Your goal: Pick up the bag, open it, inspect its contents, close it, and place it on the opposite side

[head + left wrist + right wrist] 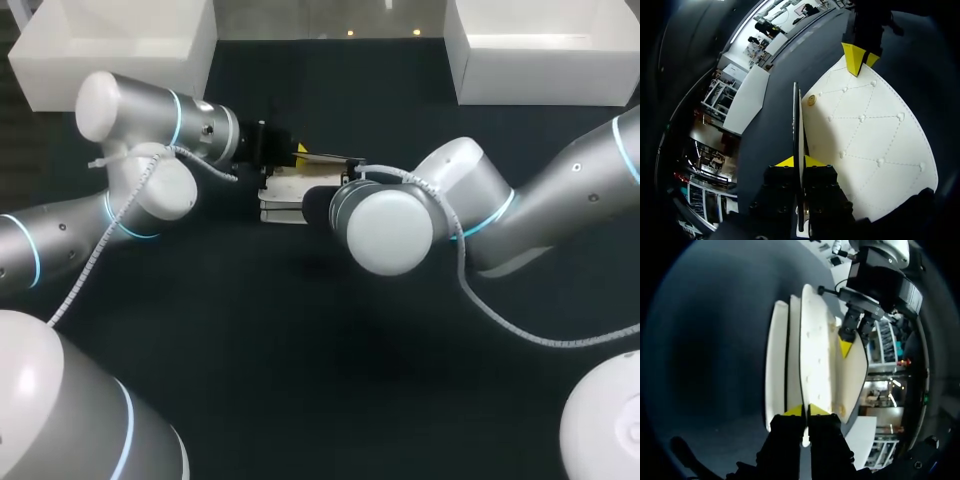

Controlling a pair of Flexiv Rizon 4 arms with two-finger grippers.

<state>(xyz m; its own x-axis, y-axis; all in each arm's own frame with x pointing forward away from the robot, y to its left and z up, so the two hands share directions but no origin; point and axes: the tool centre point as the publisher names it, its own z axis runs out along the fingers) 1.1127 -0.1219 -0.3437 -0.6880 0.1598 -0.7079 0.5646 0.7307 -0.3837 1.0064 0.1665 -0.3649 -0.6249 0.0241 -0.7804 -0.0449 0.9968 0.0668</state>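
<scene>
Over dark table (300, 340), white quilted bag (865, 140), gripped

The bag (875, 145) looks smooth white leatherette (quilted, stitched); the table (300, 350) is matt dark.

Right claw (806, 410): clamped on white bag's (815, 345) edge.
Left claw (845, 346): ahead, yellow tip against bag.
Surface (705, 340): dark, beyond bag.
</scene>
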